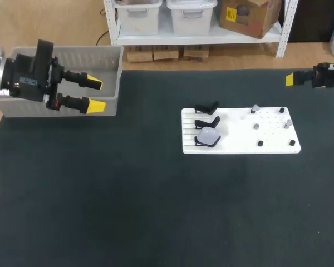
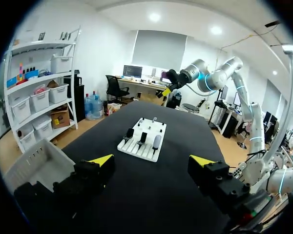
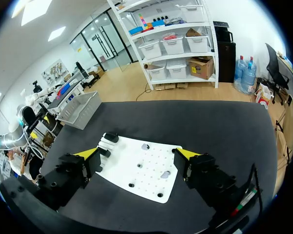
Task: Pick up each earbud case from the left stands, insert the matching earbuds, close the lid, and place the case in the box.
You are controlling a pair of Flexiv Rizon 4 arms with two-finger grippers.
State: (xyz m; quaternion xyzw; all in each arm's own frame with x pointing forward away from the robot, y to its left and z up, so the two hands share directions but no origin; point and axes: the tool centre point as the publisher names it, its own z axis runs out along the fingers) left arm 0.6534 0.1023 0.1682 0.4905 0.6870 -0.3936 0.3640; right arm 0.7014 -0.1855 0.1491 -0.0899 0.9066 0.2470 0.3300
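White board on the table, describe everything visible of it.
The white board is a flat rectangular plate lying on the black table. Its grooved left end carries three black stands; the nearest one holds a pale rounded earbud case, the other two are empty. Its right part has rows of holes and a few small grey and dark pieces. Only the table and these things touch it.

Matt and plastic surfaces
The table [image 1: 128, 211] looks matt black; the board [image 1: 239, 146] is smooth white plastic, the box [image 1: 103, 58] dull grey plastic, the case [image 1: 208, 137] faintly glossy.
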